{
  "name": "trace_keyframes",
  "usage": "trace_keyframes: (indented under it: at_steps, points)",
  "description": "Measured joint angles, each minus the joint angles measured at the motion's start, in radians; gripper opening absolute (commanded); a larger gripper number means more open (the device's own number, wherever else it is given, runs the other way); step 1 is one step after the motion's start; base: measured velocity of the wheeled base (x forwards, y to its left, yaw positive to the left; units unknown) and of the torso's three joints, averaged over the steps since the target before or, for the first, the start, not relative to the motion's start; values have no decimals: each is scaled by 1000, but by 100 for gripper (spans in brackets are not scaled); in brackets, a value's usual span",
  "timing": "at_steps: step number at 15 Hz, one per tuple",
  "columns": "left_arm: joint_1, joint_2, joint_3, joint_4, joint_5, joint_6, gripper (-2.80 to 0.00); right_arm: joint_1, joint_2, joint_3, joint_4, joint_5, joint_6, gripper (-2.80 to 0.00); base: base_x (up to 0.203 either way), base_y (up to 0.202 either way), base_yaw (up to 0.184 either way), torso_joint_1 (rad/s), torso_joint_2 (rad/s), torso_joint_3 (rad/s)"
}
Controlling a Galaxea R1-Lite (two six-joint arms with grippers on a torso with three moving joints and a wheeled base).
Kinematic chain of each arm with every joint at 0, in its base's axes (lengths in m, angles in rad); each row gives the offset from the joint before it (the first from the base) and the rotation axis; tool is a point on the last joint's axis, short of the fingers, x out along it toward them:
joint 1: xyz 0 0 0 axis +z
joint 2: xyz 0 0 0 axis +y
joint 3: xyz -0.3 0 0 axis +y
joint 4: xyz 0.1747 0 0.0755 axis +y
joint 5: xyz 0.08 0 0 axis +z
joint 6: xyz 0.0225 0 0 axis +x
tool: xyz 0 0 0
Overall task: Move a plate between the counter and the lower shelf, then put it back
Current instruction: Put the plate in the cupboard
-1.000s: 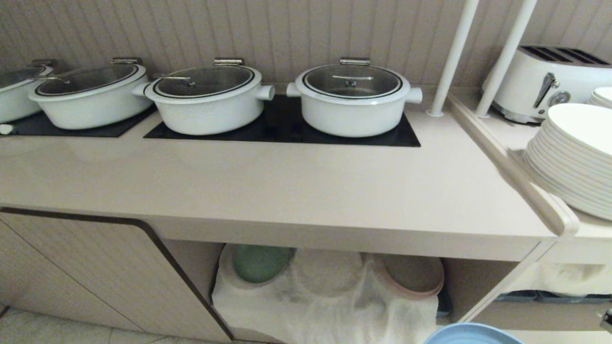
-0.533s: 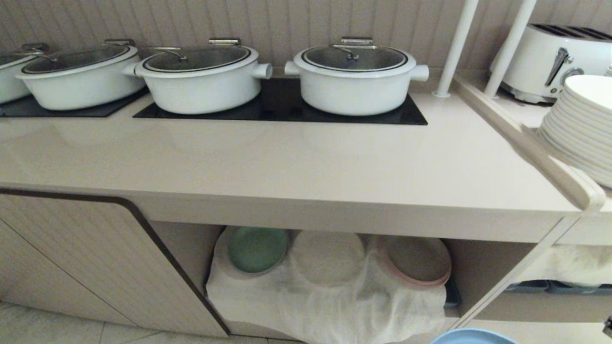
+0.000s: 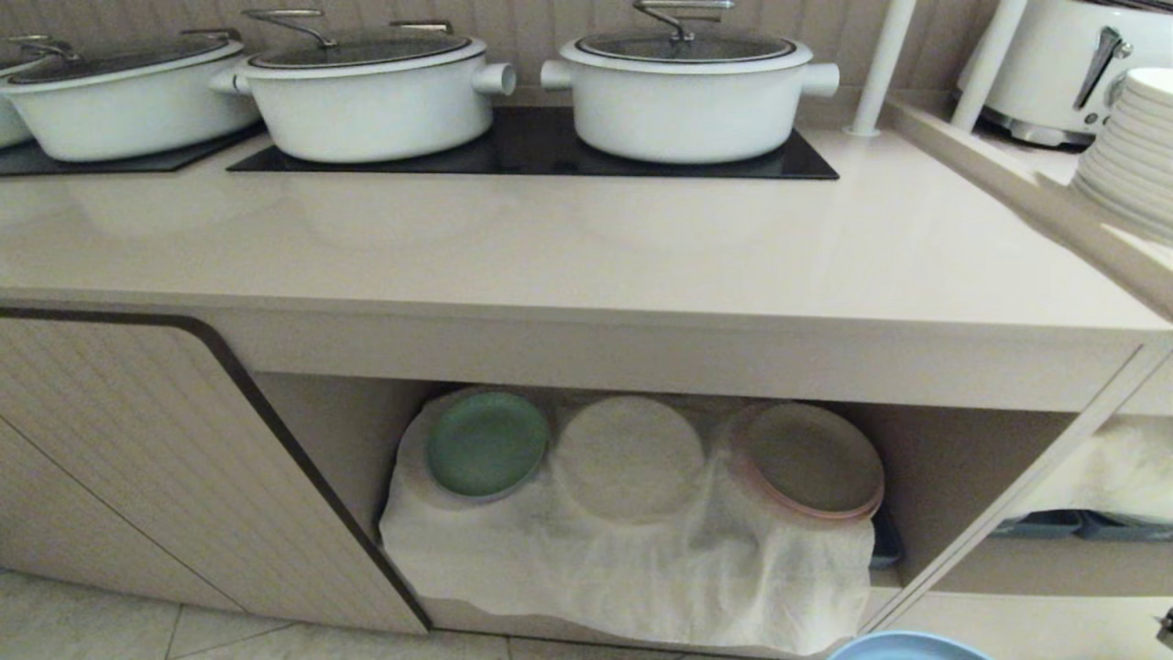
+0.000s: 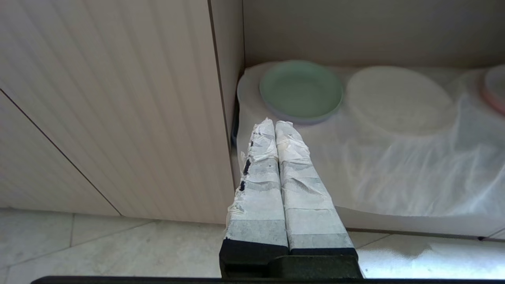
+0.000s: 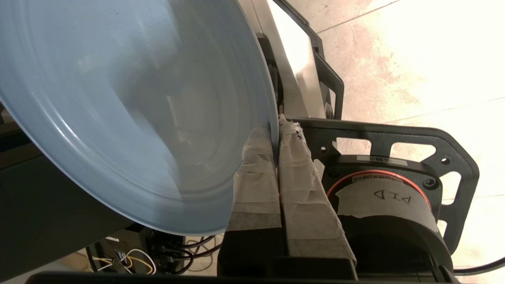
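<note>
Head view: the counter [image 3: 586,247] fills the upper half, the lower shelf [image 3: 953,477] sits below centre, and the blue plate [image 3: 907,646] peeks in at the bottom right edge.

Left wrist view: the left gripper [image 4: 275,124] is pressed closed, empty, centre frame.

Right wrist view: the right gripper [image 5: 275,128] clamps the plate's rim at centre.

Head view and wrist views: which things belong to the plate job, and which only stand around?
Job: plate, held by right hand; counter; lower shelf.
Around: pots, green plate, pink plate, white cloth, stacked white plates, toaster.
</note>
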Motion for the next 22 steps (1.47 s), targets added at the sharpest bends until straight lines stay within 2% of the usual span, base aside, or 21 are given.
trace_keyframes:
  at_steps: [14, 22]
  points:
    - [0, 0, 0, -1, 0, 1, -280, 5, -3, -1, -1, 1, -2, -280, 0, 0, 0, -163, 474, 299]
    - [0, 0, 0, -1, 0, 0, -280, 5, -3, 2, 0, 1, -1, -280, 0, 0, 0, -17, 78, 59]
